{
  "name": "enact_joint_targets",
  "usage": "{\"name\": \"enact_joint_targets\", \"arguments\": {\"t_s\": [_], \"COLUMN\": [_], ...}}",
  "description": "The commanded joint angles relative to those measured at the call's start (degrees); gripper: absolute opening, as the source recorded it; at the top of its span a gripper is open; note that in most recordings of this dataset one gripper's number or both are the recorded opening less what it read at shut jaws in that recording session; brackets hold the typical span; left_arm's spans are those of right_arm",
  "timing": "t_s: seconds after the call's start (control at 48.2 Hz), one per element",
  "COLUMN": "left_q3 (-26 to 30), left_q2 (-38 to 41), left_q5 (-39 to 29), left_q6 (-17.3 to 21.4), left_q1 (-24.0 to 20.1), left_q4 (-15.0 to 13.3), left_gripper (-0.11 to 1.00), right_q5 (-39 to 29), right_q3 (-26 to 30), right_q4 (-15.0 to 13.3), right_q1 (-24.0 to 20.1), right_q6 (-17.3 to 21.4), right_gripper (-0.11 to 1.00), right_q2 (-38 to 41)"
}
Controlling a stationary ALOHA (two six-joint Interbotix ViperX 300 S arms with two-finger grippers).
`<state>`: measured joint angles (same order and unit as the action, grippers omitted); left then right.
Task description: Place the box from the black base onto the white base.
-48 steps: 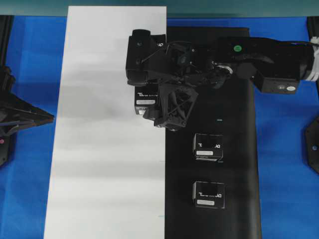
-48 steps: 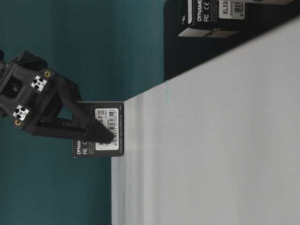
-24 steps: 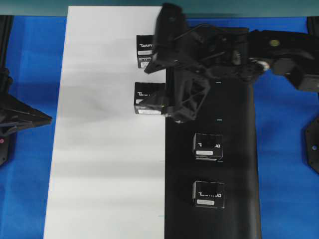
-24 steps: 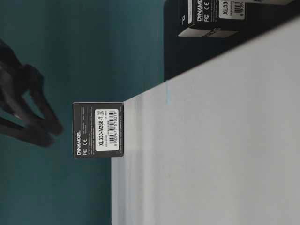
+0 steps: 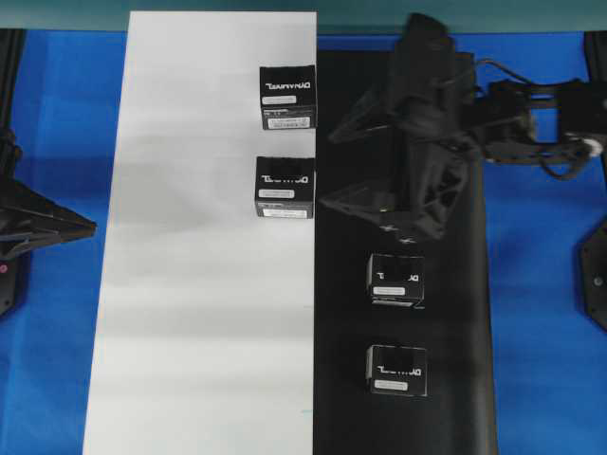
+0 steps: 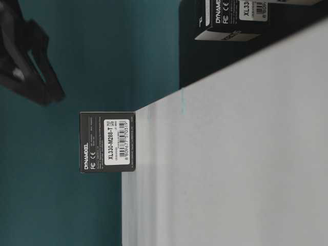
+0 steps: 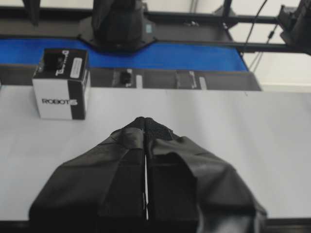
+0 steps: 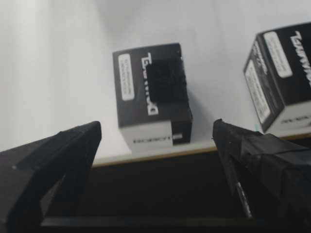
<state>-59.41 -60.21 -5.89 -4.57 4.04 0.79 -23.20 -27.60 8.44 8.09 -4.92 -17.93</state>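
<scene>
Two boxes stand on the white base (image 5: 199, 284), both close to its edge where it meets the black base (image 5: 455, 313). The box (image 5: 285, 187) nearer the middle of the sheet rests upright with its label strip facing up; a second box (image 5: 287, 97) sits farther toward the top of the overhead view. Nothing touches either one. Two further boxes remain on the black base, one (image 5: 396, 279) just below the right gripper and another (image 5: 396, 369) lower down.

The right gripper (image 5: 356, 166) hangs above the black base, apart from the box, with its fingers spread wide and empty. Its wrist view shows both fingers (image 8: 53, 160) framing open space, the two white-base boxes beyond them.

The left gripper (image 7: 146, 127) sits at the left edge of the white base, fingers pressed together with nothing between them. A box is visible ahead of it, well apart.

The blue tabletop (image 5: 541, 284) surrounds both sheets.
</scene>
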Motion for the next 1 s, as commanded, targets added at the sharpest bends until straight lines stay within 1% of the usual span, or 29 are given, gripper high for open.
{"name": "enact_joint_targets", "arguments": {"t_s": [0.0,0.104,0.228,0.353,0.519,0.851,0.976], "left_q3": [1.8,1.6,1.3,1.2,1.2,1.3,1.3], "left_q2": [0.2,0.1,0.4,1.0,1.1,0.8,0.9], "left_q5": [0.5,0.3,0.4,0.4,0.4,0.2,0.2], "left_q6": [-0.8,-2.6,-4.4,-3.7,-4.0,-3.6,-3.6], "left_q1": [0.1,0.1,0.0,0.1,0.0,0.0,0.0], "left_q4": [0.2,0.2,0.2,0.2,0.2,0.2,0.2], "left_gripper": [-0.04,-0.04,-0.04,-0.04,-0.04,-0.04,-0.04], "right_q5": [1.4,1.6,1.9,2.0,2.0,2.6,4.1], "right_q3": [-1.4,-3.3,-5.6,-8.2,-11.4,-15.4,-16.5], "right_q4": [0.2,0.1,-0.3,-0.4,-0.4,-0.5,-0.4], "right_q1": [-0.5,-0.6,-1.3,-1.9,-2.3,-2.4,-2.4], "right_q6": [-0.1,-0.2,-1.3,-2.9,-4.5,-4.4,-4.4], "right_gripper": [1.00,1.00,1.00,1.00,1.00,1.00,1.00], "right_q2": [-2.2,-4.0,-6.6,-9.4,-13.5,-19.4,-20.8]}}
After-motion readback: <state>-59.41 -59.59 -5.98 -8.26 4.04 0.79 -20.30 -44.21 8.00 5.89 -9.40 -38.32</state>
